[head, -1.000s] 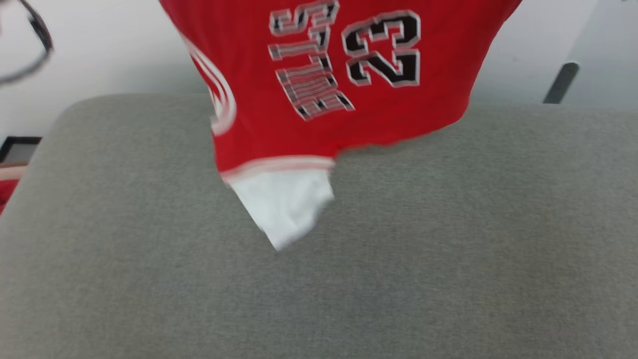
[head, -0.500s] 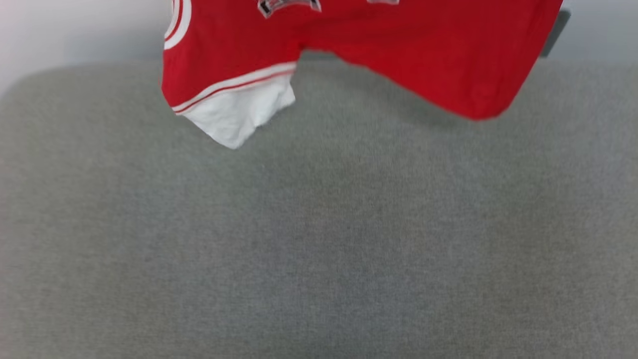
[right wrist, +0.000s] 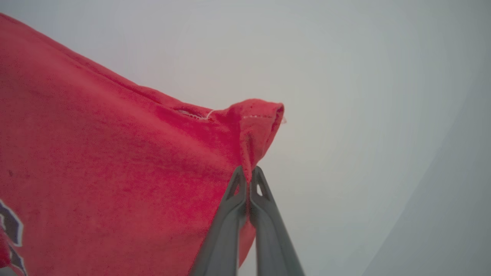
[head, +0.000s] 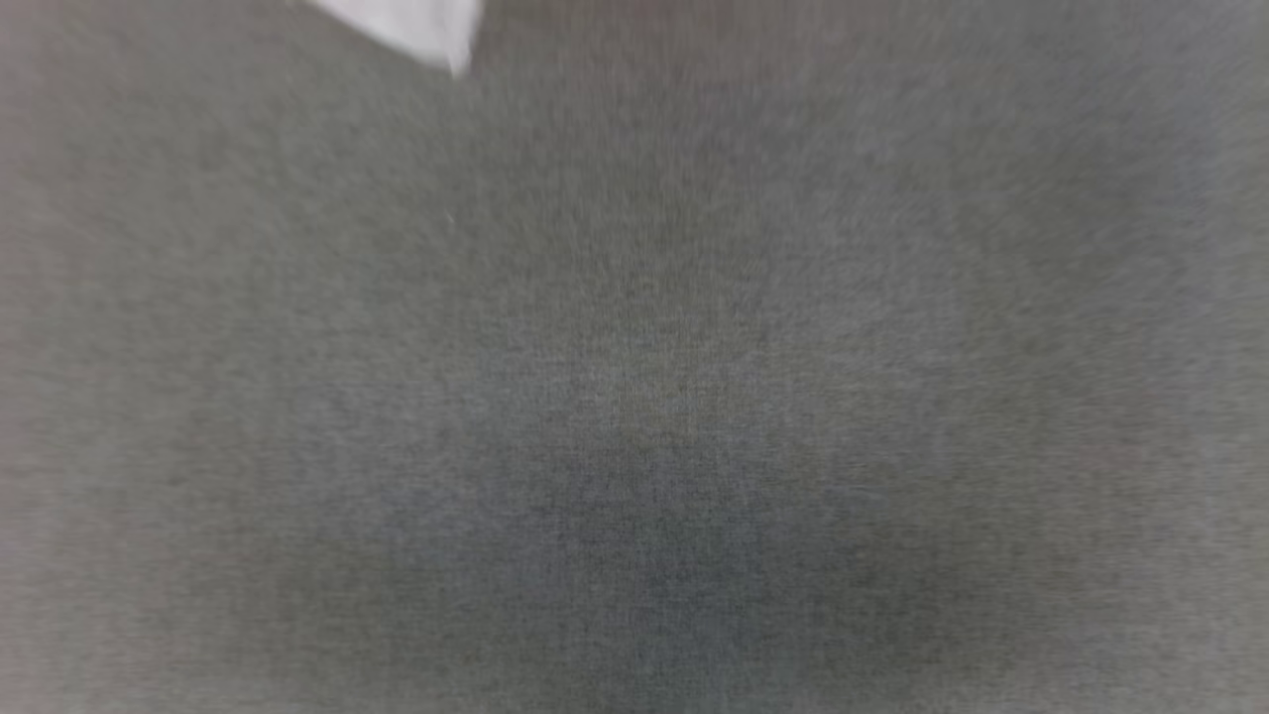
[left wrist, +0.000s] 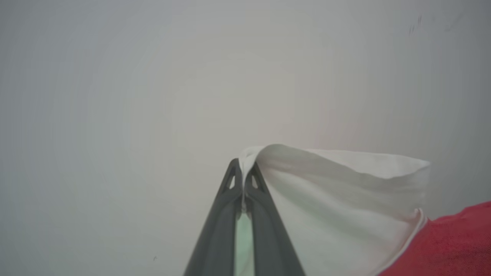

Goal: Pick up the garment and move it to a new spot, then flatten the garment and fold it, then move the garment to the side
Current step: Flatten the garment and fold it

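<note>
The garment is a red jersey T-shirt with white sleeves. In the head view just a white tip of the garment [head: 416,28] hangs at the top edge, above the grey cushion. My left gripper [left wrist: 243,172] is shut on the edge of a white sleeve [left wrist: 326,203]; red cloth shows at the lower right. My right gripper [right wrist: 248,175] is shut on a bunched red edge of the garment [right wrist: 115,165], which spreads to the left with part of a black letter at the lower left. Both wrist views have a plain pale background behind the held cloth.
A grey fabric cushion surface [head: 634,397] spreads across the head view, blurred.
The head view has swung downward across the grey cushion. The garment has slid up that view until just a white tip shows at the top edge; the red body and lettering are out of it.
</note>
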`<state>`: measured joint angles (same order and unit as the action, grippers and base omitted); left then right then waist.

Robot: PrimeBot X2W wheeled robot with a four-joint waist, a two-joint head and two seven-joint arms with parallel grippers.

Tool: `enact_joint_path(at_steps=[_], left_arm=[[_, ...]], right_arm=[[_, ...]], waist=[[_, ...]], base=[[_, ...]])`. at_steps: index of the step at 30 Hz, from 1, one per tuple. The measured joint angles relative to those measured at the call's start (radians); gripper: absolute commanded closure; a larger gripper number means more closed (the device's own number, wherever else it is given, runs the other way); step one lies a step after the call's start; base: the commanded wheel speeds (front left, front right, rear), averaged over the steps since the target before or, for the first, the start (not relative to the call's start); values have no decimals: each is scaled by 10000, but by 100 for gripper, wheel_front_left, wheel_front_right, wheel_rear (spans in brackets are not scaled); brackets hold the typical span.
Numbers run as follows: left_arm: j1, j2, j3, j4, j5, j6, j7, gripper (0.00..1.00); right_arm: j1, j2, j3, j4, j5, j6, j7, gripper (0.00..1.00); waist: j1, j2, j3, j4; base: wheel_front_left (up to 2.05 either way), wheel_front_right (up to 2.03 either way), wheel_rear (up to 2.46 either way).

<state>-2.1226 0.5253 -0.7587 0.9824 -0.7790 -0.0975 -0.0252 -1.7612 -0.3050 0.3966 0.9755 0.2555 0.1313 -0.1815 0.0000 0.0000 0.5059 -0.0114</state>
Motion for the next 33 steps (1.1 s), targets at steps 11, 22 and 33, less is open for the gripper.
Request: enact_joint_path(at_steps=[11, 22, 33], left_arm=[[-176, -790, -228, 550, -94, -303, -1994, 100], [1899, -1103, -688, 654, -1212, -313, -2092, 100], [4639, -167, -1753, -1649, -3022, -316, -715, 100]], right_arm=[[-222, 640, -1728, 343, -2642, 0, -794, 100], [691, 1091, -2259, 894, -3289, 0, -796, 100], [2406, 558, -792, 575, -1371, 0, -800, 100]], waist=[[0, 0, 2419, 248], [0, 0, 3287, 1136], [0, 0, 2130, 1427]], base=[[0, 0, 0], [0, 0, 0], [0, 0, 0]])
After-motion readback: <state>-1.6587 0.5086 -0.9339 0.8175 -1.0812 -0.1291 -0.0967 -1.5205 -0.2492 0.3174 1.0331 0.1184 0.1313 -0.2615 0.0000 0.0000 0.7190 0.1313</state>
